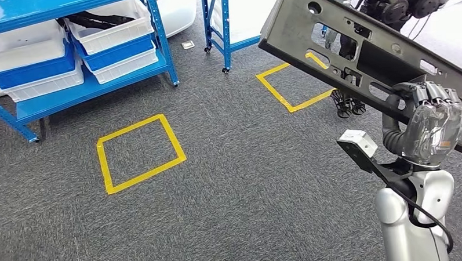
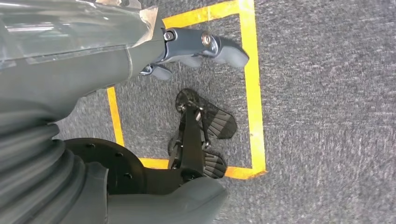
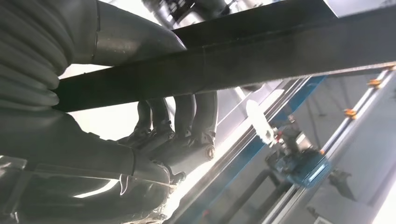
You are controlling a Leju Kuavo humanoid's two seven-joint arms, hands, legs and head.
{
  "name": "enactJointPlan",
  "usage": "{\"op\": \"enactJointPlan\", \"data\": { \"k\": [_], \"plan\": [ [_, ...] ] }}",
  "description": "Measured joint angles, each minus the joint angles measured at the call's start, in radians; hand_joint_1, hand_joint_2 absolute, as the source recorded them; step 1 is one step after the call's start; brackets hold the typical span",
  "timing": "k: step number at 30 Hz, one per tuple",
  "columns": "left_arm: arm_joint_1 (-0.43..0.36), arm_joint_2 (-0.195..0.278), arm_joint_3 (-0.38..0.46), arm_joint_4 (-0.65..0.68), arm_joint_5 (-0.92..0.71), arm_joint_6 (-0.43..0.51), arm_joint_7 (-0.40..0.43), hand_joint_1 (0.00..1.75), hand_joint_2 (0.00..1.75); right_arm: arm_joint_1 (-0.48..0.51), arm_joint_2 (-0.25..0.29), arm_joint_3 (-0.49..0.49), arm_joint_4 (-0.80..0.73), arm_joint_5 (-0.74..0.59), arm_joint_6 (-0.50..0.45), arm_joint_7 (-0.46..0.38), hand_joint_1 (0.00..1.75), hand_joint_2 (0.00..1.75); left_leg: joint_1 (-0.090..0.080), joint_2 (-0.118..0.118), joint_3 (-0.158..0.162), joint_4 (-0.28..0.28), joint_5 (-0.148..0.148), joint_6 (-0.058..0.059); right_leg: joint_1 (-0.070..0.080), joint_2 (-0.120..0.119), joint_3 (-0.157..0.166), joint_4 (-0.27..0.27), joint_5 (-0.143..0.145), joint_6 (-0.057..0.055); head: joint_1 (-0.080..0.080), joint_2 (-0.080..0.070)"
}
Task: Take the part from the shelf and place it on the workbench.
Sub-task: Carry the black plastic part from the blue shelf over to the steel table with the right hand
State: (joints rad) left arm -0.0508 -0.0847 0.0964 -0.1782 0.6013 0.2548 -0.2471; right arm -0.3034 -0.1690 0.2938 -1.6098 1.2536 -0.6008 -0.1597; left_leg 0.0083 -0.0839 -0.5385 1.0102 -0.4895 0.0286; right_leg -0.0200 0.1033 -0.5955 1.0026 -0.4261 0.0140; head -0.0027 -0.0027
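Part, head view: long dark perforated metal panel, held aloft at upper right, tilted, above grey carpet; right hand gripping lower edge near one end, fingers curled over rim. Yellow tape squares on carpet; blue shelf with bins at upper left. No legible writing.

Left wrist view: left hand above carpet, holding nothing, fingers bent and close together.

Right wrist view: fingers wrapped around dark panel edge, thumb opposite; blue frame behind.
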Motion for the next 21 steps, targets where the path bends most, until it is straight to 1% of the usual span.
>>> {"op": "enactJointPlan", "data": {
  "k": [1,2,3,4,5,6,7,8,9,10,11,12,13,14,15,16,17,18,19,20,21],
  "plan": [
    [0.000,0.001,0.000,0.000,0.000,0.000,0.003,0.00,1.75,-0.005,0.001,-0.004,0.004,0.031,0.000,0.012,1.75,1.75,-0.004,0.004,0.003,-0.010,-0.001,0.003,0.001,0.011,-0.004,-0.002,0.004,0.006,0.000,0.000],
    [-0.001,0.000,0.000,0.000,0.000,0.001,0.005,0.00,1.75,-0.008,0.001,-0.009,0.009,0.063,0.000,0.022,1.75,1.75,-0.005,0.018,0.004,-0.014,0.003,0.006,0.000,0.020,-0.010,-0.004,0.008,0.013,0.000,0.000],
    [-0.002,0.000,0.000,0.000,0.001,0.002,0.006,0.00,1.75,-0.009,0.001,-0.014,0.015,0.097,0.001,0.033,1.75,1.75,-0.006,0.031,0.006,-0.021,0.010,0.011,0.000,0.015,-0.016,-0.001,0.009,0.018,0.000,0.000],
    [-0.003,-0.001,0.000,0.000,0.003,0.002,0.006,0.00,1.75,-0.012,0.001,-0.019,0.022,0.134,0.001,0.046,1.75,1.75,-0.005,0.044,0.007,-0.028,0.018,0.017,0.001,-0.005,-0.028,0.014,0.000,0.019,0.001,0.000],
    [-0.003,-0.001,0.000,0.000,0.004,0.003,0.006,0.00,1.75,-0.015,0.002,-0.022,0.030,0.171,0.001,0.061,1.75,1.75,-0.002,0.058,0.007,-0.035,0.025,0.023,0.003,-0.031,-0.047,0.048,-0.020,0.017,0.003,0.000],
    [-0.002,0.000,0.001,0.000,0.006,0.004,0.006,0.00,1.75,-0.019,0.003,-0.025,0.039,0.204,0.001,0.076,1.75,1.75,-0.002,0.073,0.005,-0.038,0.029,0.026,0.002,-0.061,-0.073,0.104,-0.050,0.014,0.004,0.000],
    [0.000,0.000,0.001,0.000,0.007,0.004,0.007,0.00,1.75,-0.023,0.004,-0.027,0.048,0.229,0.001,0.089,1.75,1.75,-0.002,0.088,0.003,-0.039,0.030,0.028,0.001,-0.079,-0.104,0.173,-0.085,0.013,0.006,0.000],
    [0.001,0.000,0.001,0.000,0.007,0.005,0.007,0.00,1.75,-0.025,0.006,-0.028,0.057,0.243,0.001,0.097,1.75,1.75,-0.002,0.103,0.000,-0.039,0.031,0.027,-0.002,-0.086,-0.131,0.237,-0.111,0.016,0.006,0.000],
    [0.001,0.000,0.001,0.000,0.007,0.005,0.007,0.00,1.75,-0.025,0.006,-0.030,0.064,0.250,0.001,0.102,1.75,1.75,-0.001,0.119,-0.002,-0.038,0.032,0.026,-0.006,-0.090,-0.144,0.277,-0.125,0.024,0.006,0.000],
    [0.001,-0.001,0.001,0.000,0.008,0.005,0.007,0.00,1.75,-0.025,0.007,-0.032,0.070,0.253,0.001,0.104,1.75,1.75,0.000,0.133,-0.003,-0.038,0.033,0.024,-0.010,-0.094,-0.137,0.278,-0.124,0.034,0.007,0.000],
    [0.001,-0.002,0.001,0.000,0.008,0.005,0.008,0.00,1.75,-0.025,0.007,-0.033,0.075,0.256,0.001,0.105,1.75,1.75,0.001,0.146,-0.004,-0.036,0.033,0.021,-0.015,-0.102,-0.108,0.239,-0.110,0.046,0.007,0.000],
    [0.000,-0.002,0.001,0.000,0.008,0.005,0.008,0.00,1.75,-0.026,0.008,-0.034,0.078,0.259,0.002,0.108,1.75,1.75,0.003,0.160,-0.005,-0.033,0.032,0.016,-0.020,-0.119,-0.063,0.169,-0.090,0.059,0.007,0.000],
    [0.000,-0.001,0.001,0.000,0.008,0.005,0.008,0.00,1.75,-0.029,0.008,-0.035,0.081,0.263,0.004,0.112,1.75,1.75,0.001,0.171,-0.007,-0.027,0.028,0.009,-0.022,-0.147,-0.017,0.098,-0.072,0.067,0.008,0.000],
    [-0.001,0.000,0.001,0.000,0.009,0.005,0.008,0.00,1.75,-0.031,0.010,-0.035,0.084,0.270,0.007,0.116,1.75,1.75,0.000,0.183,-0.007,-0.021,0.023,0.000,-0.022,-0.168,0.016,0.043,-0.057,0.067,0.008,0.000],
    [-0.001,0.001,0.001,0.000,0.010,0.006,0.008,0.00,1.75,-0.034,0.012,-0.035,0.087,0.279,0.011,0.122,1.75,1.75,-0.003,0.194,-0.007,-0.017,0.019,-0.008,-0.020,-0.181,0.034,0.012,-0.049,0.061,0.006,0.000],
    [-0.001,0.003,0.001,0.000,0.012,0.006,0.009,0.00,1.75,-0.036,0.013,-0.035,0.089,0.289,0.015,0.128,1.75,1.75,-0.005,0.206,-0.006,-0.015,0.017,-0.015,-0.016,-0.181,0.035,0.006,-0.046,0.050,0.004,0.000],
    [-0.002,0.003,0.001,0.000,0.014,0.007,0.010,0.00,1.75,-0.036,0.015,-0.036,0.092,0.298,0.018,0.135,1.75,1.75,-0.004,0.218,-0.003,-0.014,0.016,-0.020,-0.016,-0.166,0.031,0.007,-0.042,0.038,0.001,0.000],
    [-0.003,0.003,0.001,0.000,0.016,0.007,0.010,0.00,1.75,-0.037,0.015,-0.036,0.095,0.305,0.021,0.143,1.75,1.75,0.000,0.222,-0.003,-0.013,0.015,-0.024,-0.017,-0.152,0.028,0.008,-0.039,0.030,-0.001,0.000],
    [-0.004,0.003,0.001,0.000,0.017,0.007,0.011,0.00,1.75,-0.037,0.016,-0.036,0.097,0.309,0.023,0.149,1.75,1.75,0.004,0.209,-0.005,-0.004,0.005,-0.029,-0.019,-0.140,0.025,0.007,-0.036,0.022,-0.001,0.000],
    [-0.004,0.003,0.001,0.000,0.018,0.008,0.012,0.00,1.75,-0.038,0.016,-0.036,0.099,0.312,0.026,0.155,1.75,1.75,0.008,0.183,-0.016,0.022,-0.017,-0.033,-0.021,-0.129,0.023,0.007,-0.032,0.016,-0.001,0.000],
    [-0.004,0.003,0.001,0.000,0.018,0.008,0.013,0.00,1.75,-0.040,0.017,-0.036,0.100,0.314,0.030,0.160,1.75,1.75,0.010,0.149,-0.036,0.071,-0.049,-0.037,-0.020,-0.119,0.020,0.006,-0.029,0.010,-0.002,0.000]
  ]
}}
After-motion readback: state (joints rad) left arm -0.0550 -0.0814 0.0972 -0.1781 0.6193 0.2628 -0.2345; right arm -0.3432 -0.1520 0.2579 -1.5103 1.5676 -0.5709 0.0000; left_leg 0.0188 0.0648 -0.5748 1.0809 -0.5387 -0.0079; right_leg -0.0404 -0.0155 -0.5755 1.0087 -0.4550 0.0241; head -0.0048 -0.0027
